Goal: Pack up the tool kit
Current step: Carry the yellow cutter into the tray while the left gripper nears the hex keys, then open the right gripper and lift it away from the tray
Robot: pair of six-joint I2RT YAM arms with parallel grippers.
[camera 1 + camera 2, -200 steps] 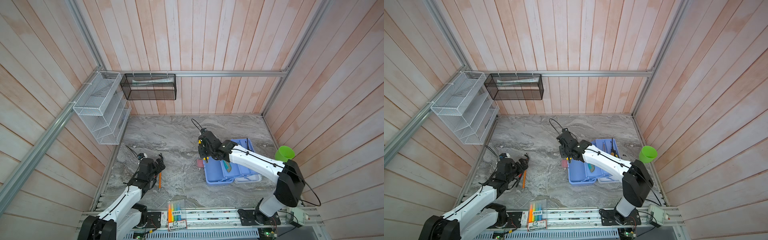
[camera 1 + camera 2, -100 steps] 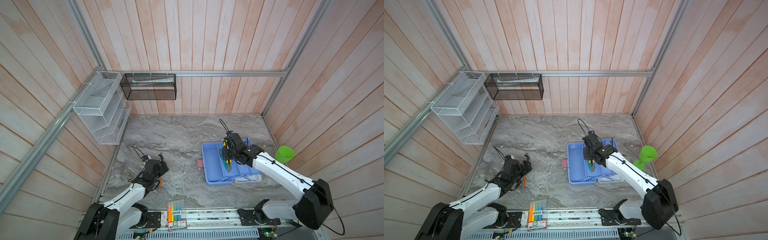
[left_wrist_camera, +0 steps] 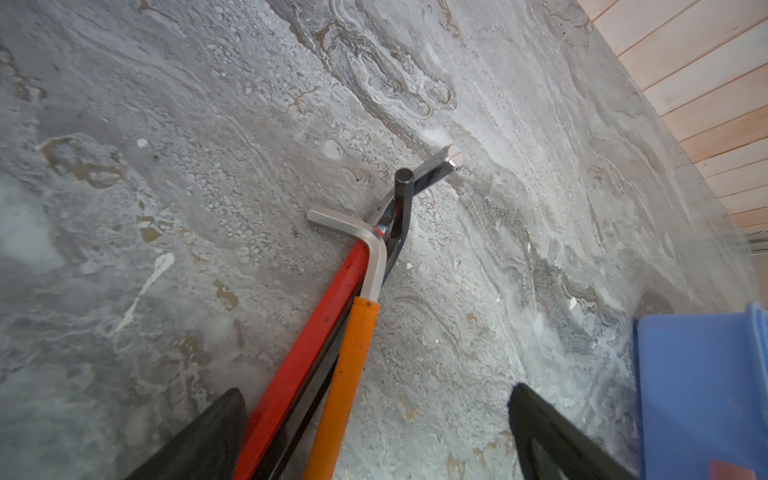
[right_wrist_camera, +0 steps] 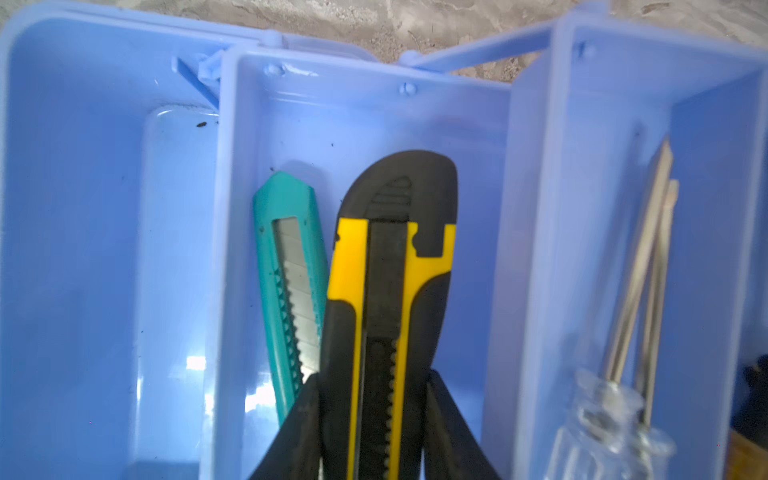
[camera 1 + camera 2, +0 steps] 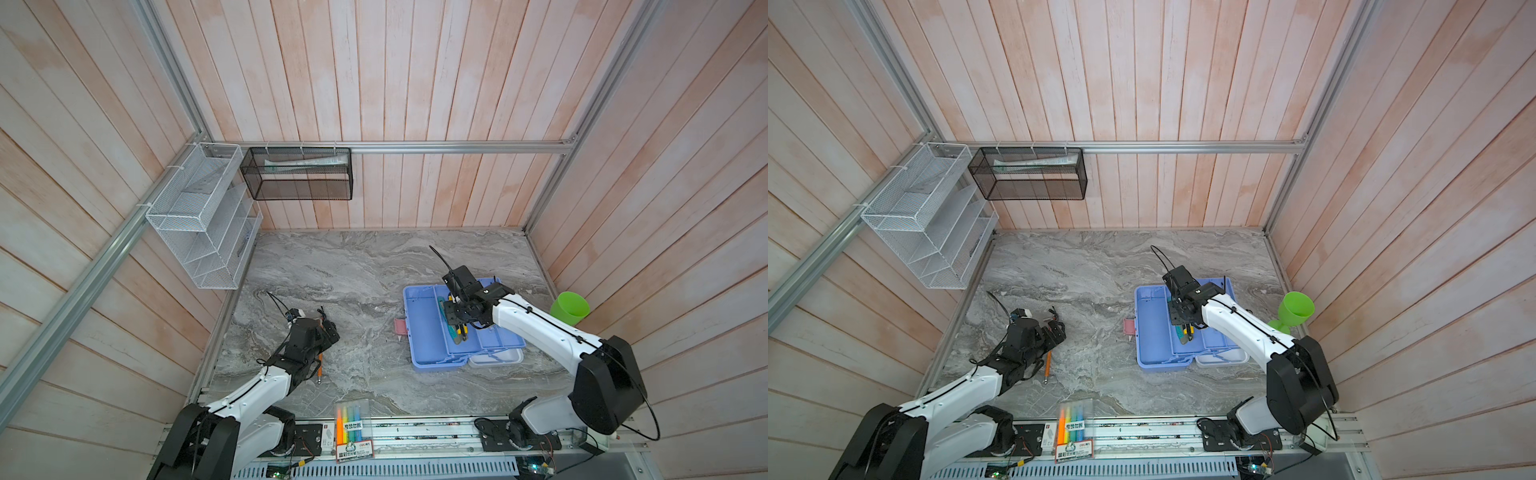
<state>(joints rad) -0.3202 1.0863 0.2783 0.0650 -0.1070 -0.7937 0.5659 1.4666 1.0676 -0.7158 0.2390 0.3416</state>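
The right arm (image 5: pixel 540 328) stretches from the lower right of a top view to the open tool kit (image 5: pixel 424 332), right of centre on the marble table (image 5: pixel 353 270). The right gripper (image 4: pixel 372 378) is clamped on a yellow-black knife (image 4: pixel 386 270) over the middle tray, beside a teal knife (image 4: pixel 286 257). At lower left, the left arm (image 5: pixel 257 386) bends low. The left gripper (image 3: pixel 374 390), fingers wide apart, straddles the hex keys (image 3: pixel 365 266). The label on the highlighter pack (image 5: pixel 352 419) is too small to read, and the held knife's rear end is cut off.

Overhead pair; wrist views close (share tool kit (image 3: pixel 702 395))
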